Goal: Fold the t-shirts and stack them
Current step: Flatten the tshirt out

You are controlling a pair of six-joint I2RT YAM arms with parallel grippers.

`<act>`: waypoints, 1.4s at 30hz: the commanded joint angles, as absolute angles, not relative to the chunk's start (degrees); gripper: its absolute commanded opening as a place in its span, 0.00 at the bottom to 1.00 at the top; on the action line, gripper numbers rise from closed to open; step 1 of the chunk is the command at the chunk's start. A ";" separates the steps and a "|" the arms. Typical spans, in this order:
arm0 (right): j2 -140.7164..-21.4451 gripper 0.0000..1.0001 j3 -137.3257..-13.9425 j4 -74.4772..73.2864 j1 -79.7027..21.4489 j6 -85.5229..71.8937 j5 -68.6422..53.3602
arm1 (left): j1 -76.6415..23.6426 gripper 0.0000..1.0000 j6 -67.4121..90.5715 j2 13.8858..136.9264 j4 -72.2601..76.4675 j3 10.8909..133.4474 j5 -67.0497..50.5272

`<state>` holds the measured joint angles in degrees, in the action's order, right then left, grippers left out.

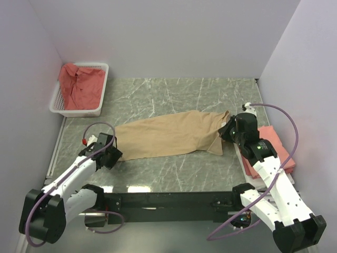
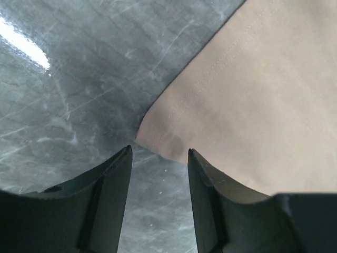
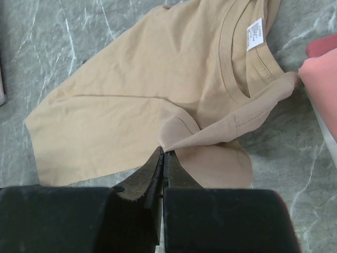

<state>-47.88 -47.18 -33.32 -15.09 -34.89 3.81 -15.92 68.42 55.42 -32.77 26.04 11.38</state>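
Observation:
A tan t-shirt [image 1: 174, 136] lies spread across the middle of the marble table, collar to the right. My right gripper [image 3: 164, 151] is shut on a fold of its sleeve edge [image 3: 210, 138] and lifts it above the cloth; the collar and white label [image 3: 255, 33] show beyond. It stands at the shirt's right end in the top view [image 1: 227, 129]. My left gripper [image 2: 159, 152] is open, low over the table, its jaws either side of the shirt's bottom corner [image 2: 152, 138]. It also shows in the top view [image 1: 115, 153].
A white basket [image 1: 59, 105] at the back left holds a crumpled red t-shirt [image 1: 80, 85]. A folded pink-red t-shirt [image 1: 279, 147] lies at the right edge beside my right arm, also in the right wrist view [image 3: 322, 68]. White walls enclose the table.

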 commanded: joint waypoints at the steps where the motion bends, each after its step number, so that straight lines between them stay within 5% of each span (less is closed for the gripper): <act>1: -47.55 0.00 -47.11 -30.23 -14.77 -34.81 3.34 | -16.52 0.52 71.72 57.83 -30.06 25.75 13.45; 11: -46.76 0.00 -47.46 -30.50 -14.76 -34.98 2.72 | -16.96 0.49 73.65 64.86 -26.72 26.46 16.00; 21: -46.14 0.00 -47.81 -30.67 -14.68 -35.33 2.11 | -18.19 0.01 72.16 67.42 -25.22 26.63 16.00; 26: -46.32 0.00 -51.22 -32.25 -14.77 -35.33 3.34 | -18.02 0.01 68.47 61.54 -31.43 32.33 18.54; 42: -42.19 0.00 -80.67 -44.03 -14.24 -36.56 9.75 | -16.44 0.01 56.60 47.03 -47.72 80.14 22.77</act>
<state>-44.82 -74.89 -41.60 -14.59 -36.42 6.74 -16.69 59.29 48.62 -44.05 74.85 21.32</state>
